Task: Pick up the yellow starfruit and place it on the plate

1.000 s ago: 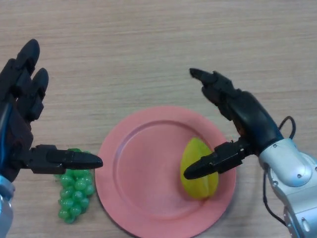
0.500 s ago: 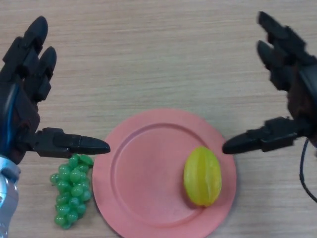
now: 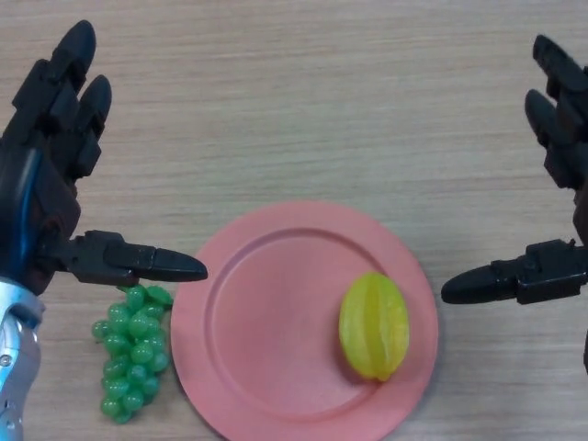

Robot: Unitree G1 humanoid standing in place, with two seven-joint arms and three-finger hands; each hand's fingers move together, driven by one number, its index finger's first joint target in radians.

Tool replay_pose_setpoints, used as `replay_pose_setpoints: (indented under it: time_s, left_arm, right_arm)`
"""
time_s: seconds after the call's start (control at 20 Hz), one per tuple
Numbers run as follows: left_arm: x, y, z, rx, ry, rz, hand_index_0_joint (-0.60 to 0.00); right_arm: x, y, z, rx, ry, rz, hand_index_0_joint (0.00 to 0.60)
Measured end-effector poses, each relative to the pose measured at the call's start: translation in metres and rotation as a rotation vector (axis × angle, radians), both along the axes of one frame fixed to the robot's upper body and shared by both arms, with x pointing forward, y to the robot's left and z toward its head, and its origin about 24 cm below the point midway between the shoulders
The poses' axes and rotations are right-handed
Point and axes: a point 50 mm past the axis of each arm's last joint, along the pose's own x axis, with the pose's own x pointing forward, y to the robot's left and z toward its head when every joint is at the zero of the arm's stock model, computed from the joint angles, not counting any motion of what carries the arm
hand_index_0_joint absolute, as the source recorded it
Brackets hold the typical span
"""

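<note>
Since the starfruit [image 3: 374, 325] is lying on its side on the right half of the pink plate [image 3: 266, 322], wholly inside the rim, the placing step is judged to be done and the release stage is being closed out. The right hand [image 3: 560, 230] is being held at the right edge of the head view, apart from the plate, with fingers straight and thumb extended toward the fruit; nothing is being grasped. The left hand [image 3: 46, 193] is being held idle at the left, likewise released and empty, its thumb pointing over a bunch of green grapes [image 3: 130, 354] that is lying on the table [image 3: 294, 101] just beside the plate rim. No further grasp is being called for; only a clear withdrawal of both hands is judged to be needed, without the fruit being disturbed.
</note>
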Motion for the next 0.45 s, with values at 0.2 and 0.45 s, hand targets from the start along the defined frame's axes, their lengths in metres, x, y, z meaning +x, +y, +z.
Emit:
replay_pose_setpoints:
  time_s: [0.2,0.45]
  left_arm:
    - [-0.0009,-0.0057,0.0033,-0.009,-0.018,-0.016,0.000]
    - [-0.0029,-0.0070,0.0075,-0.008,-0.040,-0.023,0.000]
  right_arm:
    - [-0.0011,0.0014,0.0023,0.031,-0.010,0.014,0.000]
    - [-0.0015,0.0014,0.0028,0.036,-0.014,0.007,0.000]
